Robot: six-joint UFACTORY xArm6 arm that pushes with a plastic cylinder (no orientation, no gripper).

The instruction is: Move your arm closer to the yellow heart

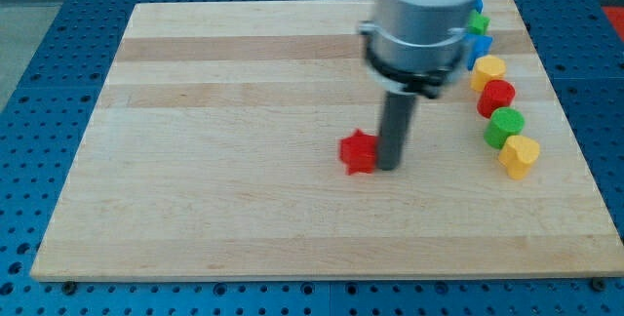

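Observation:
The yellow heart lies at the view's right, at the lower end of a curved row of blocks. My tip rests on the board just right of a red star, touching or nearly touching it. The tip is well to the left of the yellow heart, at about the same height in the view. The rod hangs from the arm's grey and white body at the view's top.
Above the yellow heart the row runs upward: a green block, a red cylinder, a yellow block, a blue block, and a green block partly hidden by the arm. The wooden board ends near the row.

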